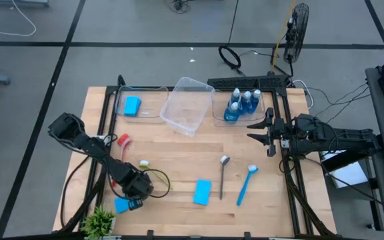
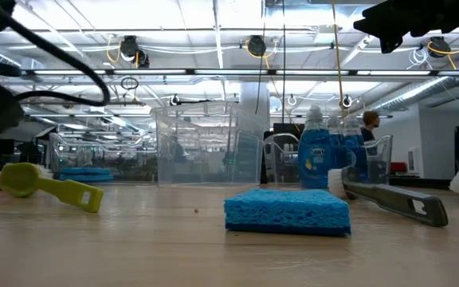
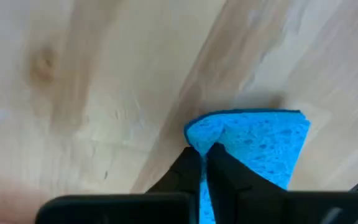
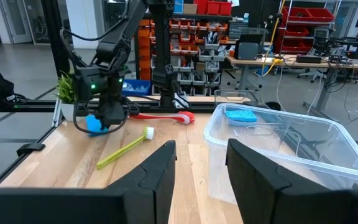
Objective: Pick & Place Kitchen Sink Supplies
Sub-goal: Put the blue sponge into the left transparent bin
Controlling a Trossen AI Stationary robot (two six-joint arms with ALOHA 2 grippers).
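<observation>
My left gripper [image 1: 131,199] points steeply down at the table's near left and is shut on a flat bright-blue sponge [image 3: 260,143]. A second sponge [image 1: 203,191] lies flat mid-table, and a third [image 1: 132,105] sits in the far-left clear bin. Flat on the wood lie a red brush [image 1: 122,141], a yellow brush [image 1: 144,164], a grey brush and a blue brush [image 1: 245,183]. Blue bottles [image 1: 243,103] stand in the far-right bin. My right gripper [image 4: 201,168] hovers open and level at the right edge, holding nothing. My left gripper pinches the sponge's edge near one corner [image 3: 196,134] between its two fingers, coming from above and pointing steeply down. The soft edge is squeezed thin where the fingertips [image 3: 224,163] meet. The rest of the sponge stretches away from the fingers, close over the wood.
An empty clear bin [image 1: 187,105] stands askew between the other two at the far edge. A small green plant [image 1: 99,223] sits at the near left corner, close to my left arm. Bare wood lies between the brushes and the mid-table sponge.
</observation>
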